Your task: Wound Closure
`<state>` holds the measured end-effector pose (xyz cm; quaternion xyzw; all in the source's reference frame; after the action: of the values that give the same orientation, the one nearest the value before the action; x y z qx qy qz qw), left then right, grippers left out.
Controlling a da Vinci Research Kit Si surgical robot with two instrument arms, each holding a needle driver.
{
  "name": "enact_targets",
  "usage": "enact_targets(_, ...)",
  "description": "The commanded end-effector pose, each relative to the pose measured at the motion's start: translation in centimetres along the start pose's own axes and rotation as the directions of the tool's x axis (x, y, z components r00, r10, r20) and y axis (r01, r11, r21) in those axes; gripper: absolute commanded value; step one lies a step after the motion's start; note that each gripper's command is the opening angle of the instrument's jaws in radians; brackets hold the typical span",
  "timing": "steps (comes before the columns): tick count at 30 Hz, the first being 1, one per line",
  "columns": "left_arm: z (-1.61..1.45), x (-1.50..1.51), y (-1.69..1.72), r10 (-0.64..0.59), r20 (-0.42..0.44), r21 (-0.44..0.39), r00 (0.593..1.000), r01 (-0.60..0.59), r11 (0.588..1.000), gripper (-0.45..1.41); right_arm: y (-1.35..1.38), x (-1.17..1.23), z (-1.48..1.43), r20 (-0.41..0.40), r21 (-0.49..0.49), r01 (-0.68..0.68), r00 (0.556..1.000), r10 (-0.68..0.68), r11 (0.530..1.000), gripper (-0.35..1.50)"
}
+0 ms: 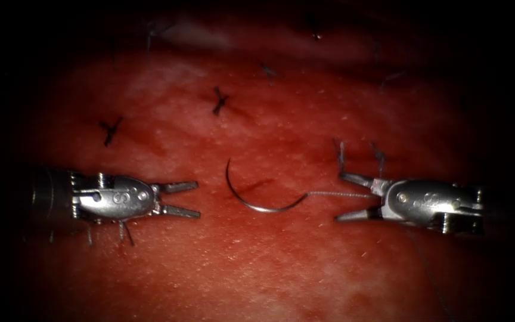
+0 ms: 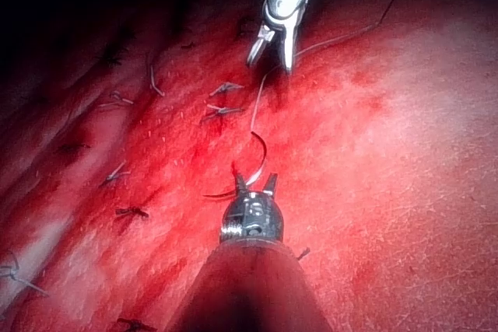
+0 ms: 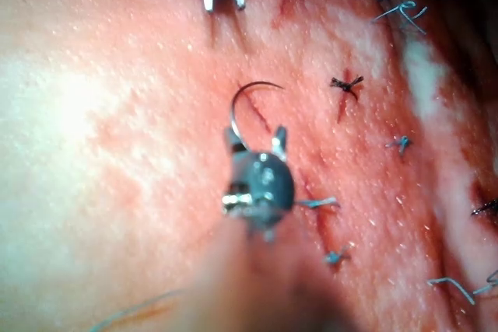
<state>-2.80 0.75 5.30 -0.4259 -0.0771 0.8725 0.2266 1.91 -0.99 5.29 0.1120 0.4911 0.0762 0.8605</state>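
Two tools facing each other across the tissue (image 1: 281,262), both empty, jaws apart — left tool (image 1: 181,198) left of the needle (image 1: 251,200), right tool (image 1: 353,197) right of it. Curved needle lying loose on the surface between them, not in the tissue. Thread (image 1: 341,194) running from its end between the right tool's open jaws, not gripped. Knotted stitches (image 1: 219,100) farther up.

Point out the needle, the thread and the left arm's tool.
needle (image 1: 251,203): endoscope view, mid-curve, lying free on the tissue.
thread (image 1: 341,194): endoscope view, strand between the needle's tail and the right tool.
left arm's tool (image 1: 180,198): endoscope view, midway between its open jaws, holding nothing.
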Motion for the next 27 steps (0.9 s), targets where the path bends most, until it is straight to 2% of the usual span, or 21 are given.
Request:
enact_targets(1, 0.12, -0.01, 0.0, 0.01, -0.001, 0.003, 1.0, -0.01, 1.0, 0.28, 0.01, -0.01, 0.08, -0.003, 0.001, 0.002, 1.0, -0.002, 1.0, 0.67)
enact_targets(8, 0.36, 0.09, 0.02, 0.061, 0.015, 0.021, 0.998, -0.061, 0.998, 0.36, -0.03, 0.03, 0.08, -0.005, 0.002, 0.002, 1.0, -0.002, 1.0, 0.71)
enact_targets(9, 0.44, 0.14, 0.0, 0.071, 0.037, 0.016, 0.997, -0.072, 0.997, 0.4, -0.03, 0.03, 0.07, -0.005, 0.003, 0.002, 1.0, -0.002, 1.0, 0.76)
enact_targets(10, 0.52, 0.17, 0.01, 0.073, 0.069, 0.006, 0.995, -0.074, 0.997, 0.51, -0.03, 0.03, 0.07, -0.003, 0.005, 0.003, 1.0, -0.003, 1.0, 0.76)
enact_targets(11, 0.58, 0.19, 0.03, 0.075, 0.084, -0.005, 0.994, -0.074, 0.997, 0.53, -0.03, 0.03, 0.06, -0.003, 0.006, 0.003, 1.0, -0.003, 1.0, 0.76)
enact_targets(16, 0.76, 0.21, 0.12, 0.082, 0.128, -0.038, 0.988, -0.078, 0.996, 0.51, -0.03, 0.01, 0.04, -0.001, 0.009, 0.004, 1.0, -0.004, 1.0, 0.76)
enact_targets(20, 0.87, 0.16, 0.15, 0.103, 0.2, -0.09, 0.974, -0.086, 0.992, 0.51, -0.03, 0.02, 0.04, -0.002, 0.01, 0.004, 1.0, -0.004, 1.0, 0.76)
enact_targets(27, 0.91, -0.01, 0.0, 0.135, 0.249, -0.136, 0.959, -0.104, 0.985, 0.53, -0.04, 0.02, 0.05, 0.001, 0.011, 0.004, 1.0, -0.004, 1.0, 0.76)
